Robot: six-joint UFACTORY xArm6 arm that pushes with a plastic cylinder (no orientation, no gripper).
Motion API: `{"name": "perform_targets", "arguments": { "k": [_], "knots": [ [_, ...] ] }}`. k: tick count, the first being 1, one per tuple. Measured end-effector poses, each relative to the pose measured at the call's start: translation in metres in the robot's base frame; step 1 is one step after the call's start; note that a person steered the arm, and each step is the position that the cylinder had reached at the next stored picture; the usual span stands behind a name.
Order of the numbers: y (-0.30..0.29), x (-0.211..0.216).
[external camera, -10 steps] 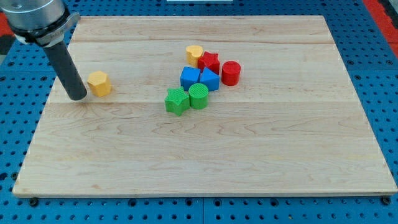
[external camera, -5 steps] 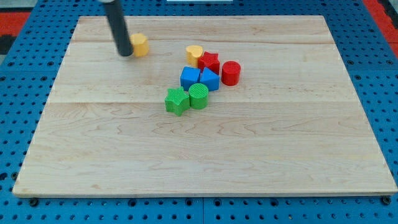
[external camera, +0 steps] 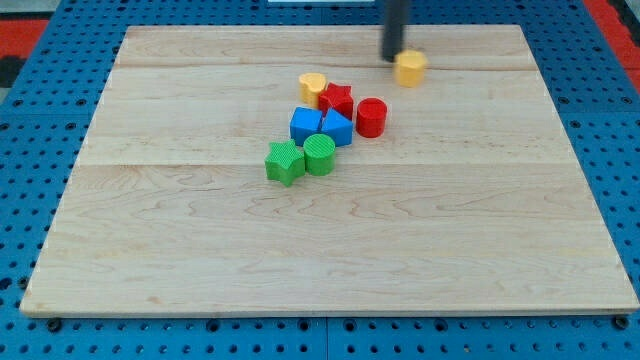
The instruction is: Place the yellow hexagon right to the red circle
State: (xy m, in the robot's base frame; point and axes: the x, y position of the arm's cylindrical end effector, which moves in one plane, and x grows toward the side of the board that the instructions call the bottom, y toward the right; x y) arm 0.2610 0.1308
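Yellow hexagon touches my tip (no pincer shows) near the board's top edge.

The yellow hexagon lies flat near the view's top edge of the board, above and a little right of the red circle, apart from it; the red circle stands upright, just right of the other blocks

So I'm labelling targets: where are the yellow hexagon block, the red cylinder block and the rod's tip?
yellow hexagon block (external camera: 410, 68), camera view, top face.
red cylinder block (external camera: 371, 117), camera view, side wall.
my tip (external camera: 393, 57), camera view, rod's very end.
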Motion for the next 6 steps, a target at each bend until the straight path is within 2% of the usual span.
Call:
{"name": "perform_targets", "arguments": {
  "k": [1, 3, 6],
  "knots": [
    [0.018, 0.005],
    [0.064, 0.08],
    [0.061, 0.076]
  ]
}}
